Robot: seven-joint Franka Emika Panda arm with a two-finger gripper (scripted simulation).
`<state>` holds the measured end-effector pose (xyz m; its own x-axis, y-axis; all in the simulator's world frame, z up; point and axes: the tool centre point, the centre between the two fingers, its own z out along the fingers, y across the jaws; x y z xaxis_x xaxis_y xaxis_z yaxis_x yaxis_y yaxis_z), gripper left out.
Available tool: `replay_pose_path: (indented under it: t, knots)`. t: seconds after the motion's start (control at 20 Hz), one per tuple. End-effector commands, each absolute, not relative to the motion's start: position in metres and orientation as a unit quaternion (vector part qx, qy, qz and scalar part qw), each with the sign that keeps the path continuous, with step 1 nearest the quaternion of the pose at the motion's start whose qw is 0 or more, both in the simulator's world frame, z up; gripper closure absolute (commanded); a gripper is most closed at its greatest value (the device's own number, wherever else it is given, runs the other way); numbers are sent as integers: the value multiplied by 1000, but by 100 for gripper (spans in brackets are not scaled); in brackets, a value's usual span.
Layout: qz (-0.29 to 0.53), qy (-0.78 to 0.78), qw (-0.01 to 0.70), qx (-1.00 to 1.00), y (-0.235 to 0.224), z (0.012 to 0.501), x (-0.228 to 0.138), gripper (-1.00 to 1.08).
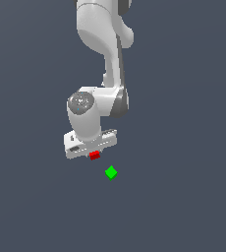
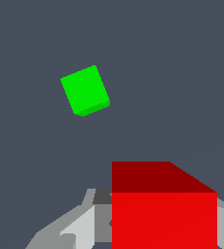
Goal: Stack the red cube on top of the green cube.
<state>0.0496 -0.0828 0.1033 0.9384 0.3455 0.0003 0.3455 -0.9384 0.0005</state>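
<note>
The tiny red cube (image 1: pixel 95 155) sits just under the white hand, between the fingers of my gripper (image 1: pixel 94 154), which is shut on it. In the wrist view the red cube (image 2: pixel 163 209) fills the near part of the picture, with grey fingers (image 2: pixel 70 228) beside it. The green cube (image 1: pixel 111 173) lies on the dark floor, a short way off toward the exterior view's lower right of the red one, apart from it. The wrist view shows the green cube (image 2: pixel 84 90) turned at an angle, with nothing touching it.
The white arm (image 1: pixel 102 54) rises from the hand to the exterior view's top edge. All around is plain dark grey floor (image 1: pixel 183 197) with no other objects in sight.
</note>
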Motion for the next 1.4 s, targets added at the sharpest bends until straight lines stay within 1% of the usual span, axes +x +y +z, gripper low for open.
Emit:
replay_pose_path:
  t: [0.0,0.5,1.05,1.1,1.35]
  knots:
    - [0,176,0,984,-70,97,59,108]
    - [0,176,0,984,-23,69,98,108]
    - [0,176,0,984,-9,62,111,108]
    - [0,176,0,984,-9,62,111,-92]
    - [0,176,0,984,-9,62,111,-92]
